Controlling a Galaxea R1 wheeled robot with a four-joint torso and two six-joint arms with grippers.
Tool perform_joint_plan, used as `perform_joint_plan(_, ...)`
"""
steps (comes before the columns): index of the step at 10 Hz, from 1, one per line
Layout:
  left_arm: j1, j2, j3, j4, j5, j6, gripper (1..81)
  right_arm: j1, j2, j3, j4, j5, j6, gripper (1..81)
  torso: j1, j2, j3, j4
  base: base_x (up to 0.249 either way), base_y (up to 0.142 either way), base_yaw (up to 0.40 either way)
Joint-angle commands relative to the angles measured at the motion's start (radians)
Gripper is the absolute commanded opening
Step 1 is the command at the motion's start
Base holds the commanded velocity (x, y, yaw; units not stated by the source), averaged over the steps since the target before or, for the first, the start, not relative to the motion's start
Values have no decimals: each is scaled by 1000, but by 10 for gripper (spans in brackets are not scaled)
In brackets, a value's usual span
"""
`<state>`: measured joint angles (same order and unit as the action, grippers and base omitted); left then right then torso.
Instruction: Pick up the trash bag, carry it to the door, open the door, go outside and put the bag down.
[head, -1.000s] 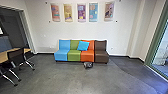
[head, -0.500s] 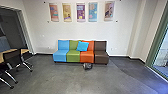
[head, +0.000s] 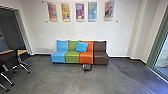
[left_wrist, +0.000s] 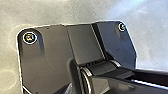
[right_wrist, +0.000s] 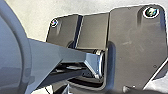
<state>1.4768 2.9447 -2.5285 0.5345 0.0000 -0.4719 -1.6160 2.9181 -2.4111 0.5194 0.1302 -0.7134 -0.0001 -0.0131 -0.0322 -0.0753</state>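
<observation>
Trash bag (head: 87, 67): you had it straight out ahead of both end effectors, well apart from them. Small, dark, rounded lump, greyish patches, resting on the floor (head: 65, 80). Opening or knot too blurred for you to tell. Green-framed glass (head: 157, 45), possibly your door: upright, ahead and to the end effectors' right. Open or closed, you couldn't tell.

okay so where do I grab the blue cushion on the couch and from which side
Probably by its top edge, from the front and above: the cushion leans back on the couch, broad face outward, that edge uppermost.
</observation>
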Motion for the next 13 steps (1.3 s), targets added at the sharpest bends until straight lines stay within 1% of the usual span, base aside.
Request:
perform_joint_plan(1,-54,-4,5,2,40,3,811,36,2,12,-10,-73,-4,811,0,0,0,0,152,0,0)
perform_joint_plan(3,-56,-7,4,-2,38,4,811,37,3,12,-12,-73,-4,811,0,0,0,0,152,0,0)
perform_joint_plan(13,-56,-4,2,5,40,3,811,38,2,3,-10,-73,-4,811,0,0,0,0,152,0,0)
